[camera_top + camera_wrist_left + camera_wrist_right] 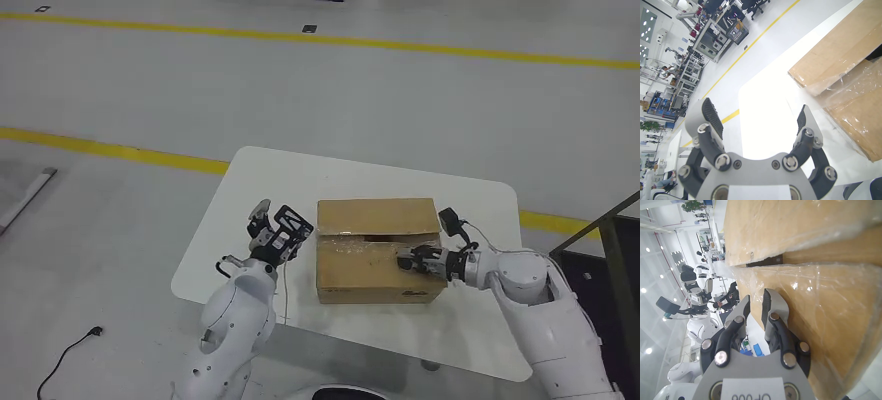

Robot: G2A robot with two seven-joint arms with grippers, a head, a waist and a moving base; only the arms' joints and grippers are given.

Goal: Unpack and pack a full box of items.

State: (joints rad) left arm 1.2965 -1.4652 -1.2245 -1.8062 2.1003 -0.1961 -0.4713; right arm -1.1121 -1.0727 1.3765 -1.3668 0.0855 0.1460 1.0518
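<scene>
Closing over box (372,222) top, right tool (756,300) near-closed

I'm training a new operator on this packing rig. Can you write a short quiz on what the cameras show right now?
1. True or false: the left hand is open and holds nothing.
2. Where is the right hand? A) over the top of the box; B) touching the left hand; C) beyond the box's far side.
3. Fill in: the box stands on a white ____.

Key: 1 true. 2 A. 3 table.
</scene>
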